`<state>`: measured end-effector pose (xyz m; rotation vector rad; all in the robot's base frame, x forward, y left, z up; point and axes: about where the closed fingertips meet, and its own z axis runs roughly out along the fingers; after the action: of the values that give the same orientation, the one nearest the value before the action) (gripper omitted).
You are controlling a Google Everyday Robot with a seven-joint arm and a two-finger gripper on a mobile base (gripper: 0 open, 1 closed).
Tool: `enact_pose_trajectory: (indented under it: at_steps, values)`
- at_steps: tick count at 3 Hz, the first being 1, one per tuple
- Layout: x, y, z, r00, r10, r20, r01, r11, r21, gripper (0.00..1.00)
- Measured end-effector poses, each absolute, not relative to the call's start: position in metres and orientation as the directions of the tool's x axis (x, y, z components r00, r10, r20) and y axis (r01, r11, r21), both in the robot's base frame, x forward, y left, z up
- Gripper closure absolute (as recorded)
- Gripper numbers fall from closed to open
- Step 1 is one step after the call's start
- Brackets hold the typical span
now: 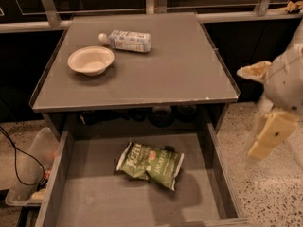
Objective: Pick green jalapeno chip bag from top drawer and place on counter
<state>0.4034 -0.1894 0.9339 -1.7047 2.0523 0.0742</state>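
The green jalapeno chip bag (150,164) lies crumpled on the flat grey bottom of the open top drawer (94,202), near its middle. The counter (175,70) is the grey tabletop above the drawer. My gripper (271,136) hangs at the right edge of the view, outside the drawer's right wall and over the speckled floor. It is blurred, about level with the counter's front edge, well apart from the bag, and holds nothing that I can see.
A white bowl (91,60) and a white-labelled plastic bottle (126,40) sit on the counter's back left. A clear plastic bin (28,176) and a black cable (14,160) are on the floor left of the drawer. A rail (47,26) runs behind the counter.
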Motion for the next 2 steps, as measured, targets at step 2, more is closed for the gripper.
enact_pose_trajectory:
  at_steps: [2]
  values:
    - [0.37, -0.148, 0.881, 0.004, -0.85, -0.527, -0.962, 0.141, -0.233, 0.0]
